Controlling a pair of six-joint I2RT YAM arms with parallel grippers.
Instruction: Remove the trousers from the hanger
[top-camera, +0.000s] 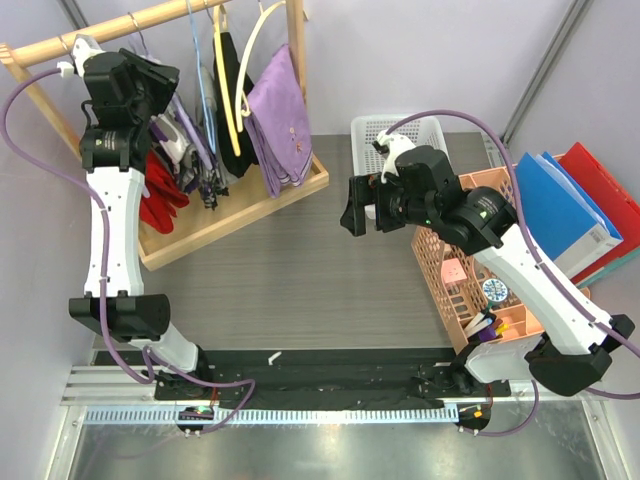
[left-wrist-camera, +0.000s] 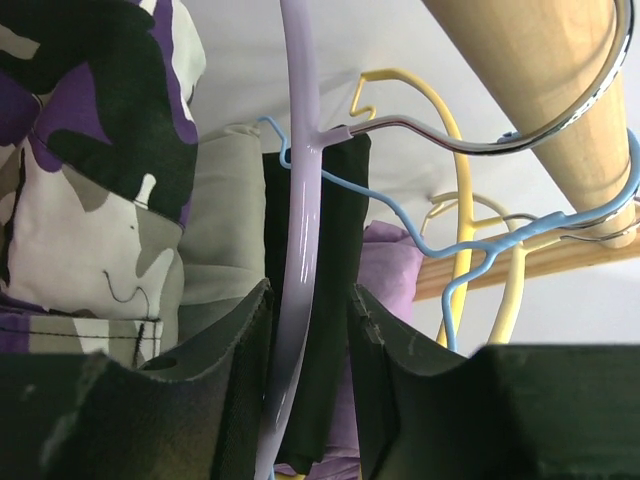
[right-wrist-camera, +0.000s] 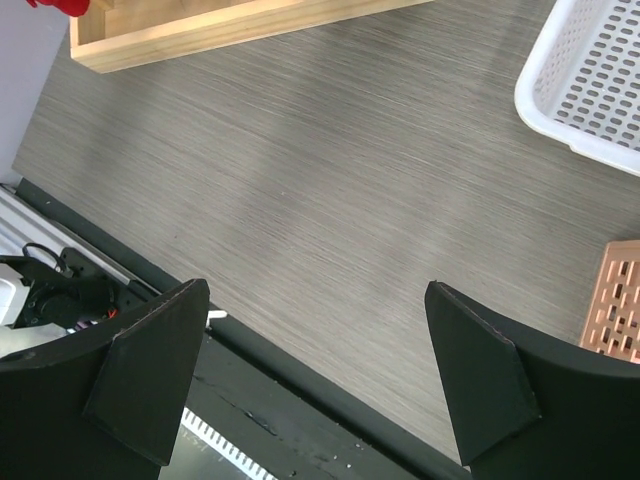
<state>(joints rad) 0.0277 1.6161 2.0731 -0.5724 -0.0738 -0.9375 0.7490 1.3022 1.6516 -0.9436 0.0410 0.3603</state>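
The camouflage trousers (left-wrist-camera: 90, 150) hang at the left of the left wrist view, and under my left arm in the top view (top-camera: 185, 150). The plain lilac trousers (top-camera: 280, 120) hang at the right end of the rack, and show behind the hangers (left-wrist-camera: 385, 265). My left gripper (left-wrist-camera: 310, 310) is up at the rail (top-camera: 165, 85). Its jaws stand narrowly open around a lilac hanger (left-wrist-camera: 300, 200), with a black garment edge beside it. My right gripper (top-camera: 355, 215) is open and empty above the table (right-wrist-camera: 315, 350).
The wooden rail (left-wrist-camera: 540, 80) carries yellow and blue hangers. A red garment (top-camera: 160, 195) hangs low over the rack's wooden base (top-camera: 250, 205). A white basket (top-camera: 380, 135), an orange basket (top-camera: 450, 270) and coloured folders (top-camera: 570, 200) stand at the right.
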